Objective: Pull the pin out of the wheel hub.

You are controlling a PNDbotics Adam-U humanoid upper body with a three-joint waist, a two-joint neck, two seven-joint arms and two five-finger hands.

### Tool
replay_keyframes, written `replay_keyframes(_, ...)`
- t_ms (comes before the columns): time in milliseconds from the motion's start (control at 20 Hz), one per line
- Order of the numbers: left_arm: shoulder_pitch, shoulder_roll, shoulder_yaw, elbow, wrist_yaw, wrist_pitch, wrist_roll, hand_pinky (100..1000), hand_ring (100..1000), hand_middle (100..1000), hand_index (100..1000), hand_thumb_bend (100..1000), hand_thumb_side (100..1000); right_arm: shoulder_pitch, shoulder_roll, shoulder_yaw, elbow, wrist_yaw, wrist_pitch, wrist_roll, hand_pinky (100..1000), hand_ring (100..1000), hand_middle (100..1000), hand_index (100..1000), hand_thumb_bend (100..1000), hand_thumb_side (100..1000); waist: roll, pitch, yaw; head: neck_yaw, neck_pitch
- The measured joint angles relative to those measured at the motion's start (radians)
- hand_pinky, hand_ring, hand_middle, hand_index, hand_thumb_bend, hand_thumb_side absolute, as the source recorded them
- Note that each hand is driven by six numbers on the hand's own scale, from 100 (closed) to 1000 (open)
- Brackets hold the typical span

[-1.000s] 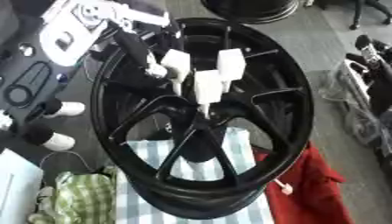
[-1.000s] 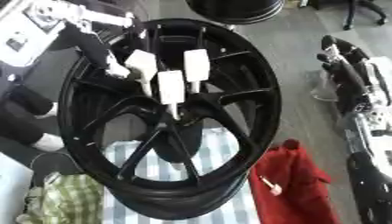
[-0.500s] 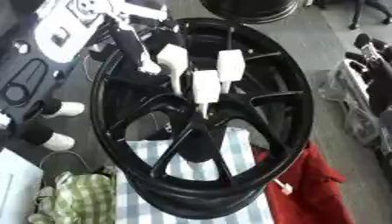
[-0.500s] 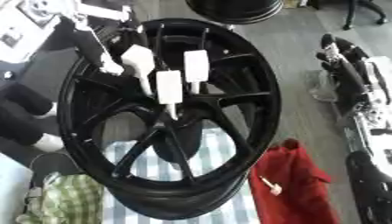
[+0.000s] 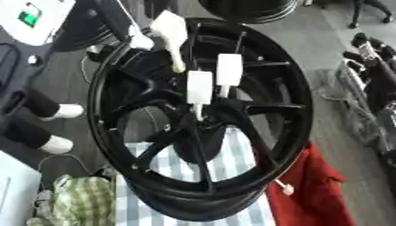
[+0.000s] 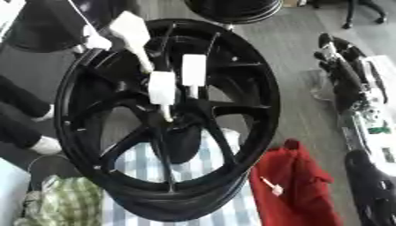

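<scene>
Cloths: nearest you, a green checked cloth [image 5: 77, 201], a blue striped cloth [image 5: 232, 165] under the wheel, and a red cloth [image 6: 298, 185] with a small white pin [image 6: 271, 186] lying on it.
Wheel: the black wheel [image 5: 201, 114] lies flat on the striped cloth.
Hub: your left hand [image 5: 197, 86] reaches to the hub [image 5: 203, 121], white fingers straight and pointing down, tips at the centre; it holds a white pin.
Right hand: at the right edge, off the wheel.
</scene>
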Motion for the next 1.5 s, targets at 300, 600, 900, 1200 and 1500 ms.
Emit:
replay_keyframes(300, 0.063, 0.122, 0.133, -0.127, 0.053, 0.050, 0.019, 630, 587, 452, 389, 100, 100, 0.009, -0.003, -0.012, 0.000, 0.000, -0.003, -0.012, 924, 777, 796, 777, 279, 398, 0.012, -0.001, 0.024, -0.027, 0.000)
replay_keyframes(600, 0.236, 0.324, 0.245, -0.229, 0.094, 0.096, 0.095, 628, 585, 448, 392, 100, 100, 0.012, -0.016, -0.026, 0.000, 0.000, -0.007, -0.024, 925, 777, 796, 777, 278, 397, 0.018, -0.001, 0.033, -0.037, 0.004)
replay_keyframes(900, 0.451, 0.433, 0.303, -0.261, 0.091, 0.142, 0.154, 624, 586, 455, 404, 100, 100, 0.012, -0.018, -0.035, -0.001, 0.000, -0.013, -0.035, 925, 777, 797, 777, 276, 396, 0.015, -0.001, 0.034, -0.037, 0.007)
replay_keyframes(1200, 0.608, 0.432, 0.334, -0.201, 0.063, 0.183, 0.215, 681, 660, 552, 544, 109, 100, 0.009, -0.018, -0.038, -0.001, -0.001, -0.013, -0.038, 926, 778, 797, 777, 275, 397, 0.005, -0.001, 0.033, -0.036, 0.007)
replay_keyframes(1500, 0.653, 0.423, 0.344, -0.132, 0.036, 0.195, 0.222, 783, 805, 755, 798, 422, 312, 0.008, -0.018, -0.040, -0.001, -0.002, -0.013, -0.038, 926, 778, 797, 778, 273, 398, 0.005, -0.001, 0.031, -0.035, 0.007)
